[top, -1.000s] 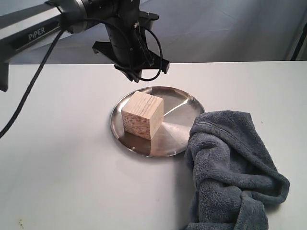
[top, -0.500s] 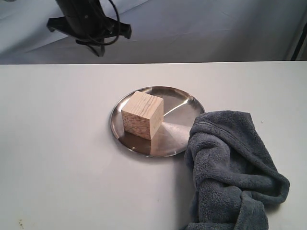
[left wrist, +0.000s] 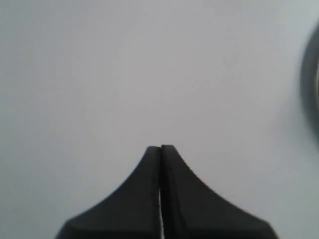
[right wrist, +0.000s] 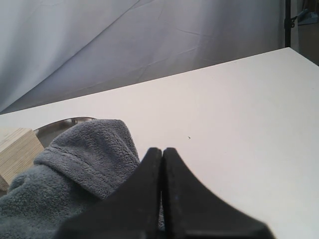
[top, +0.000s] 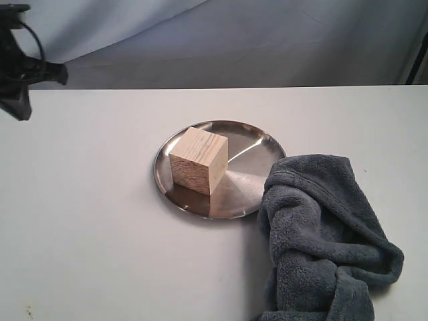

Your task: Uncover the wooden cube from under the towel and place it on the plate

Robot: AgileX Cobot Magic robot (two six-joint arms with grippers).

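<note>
The pale wooden cube [top: 198,160] stands uncovered on the left part of the round steel plate [top: 254,177] in the middle of the white table. The dark blue-grey towel [top: 321,234] lies bunched to the right of the plate, its edge touching the rim. My left gripper [left wrist: 160,148] is shut and empty over bare table, with a sliver of the plate [left wrist: 311,84] at the edge of its view; in the exterior view only part of that arm [top: 17,73] shows at the far left. My right gripper [right wrist: 162,149] is shut and empty beside the towel [right wrist: 75,169], with the cube [right wrist: 17,149] beyond.
A grey cloth backdrop [top: 267,40] hangs behind the table's far edge. A dark upright post [top: 418,63] stands at the back right corner. Bare white tabletop [top: 80,221] lies left of and in front of the plate.
The left arm has pulled away from above the plate, swinging left and back until only a part shows at the frame's left edge. Cube, plate and towel have not moved.
</note>
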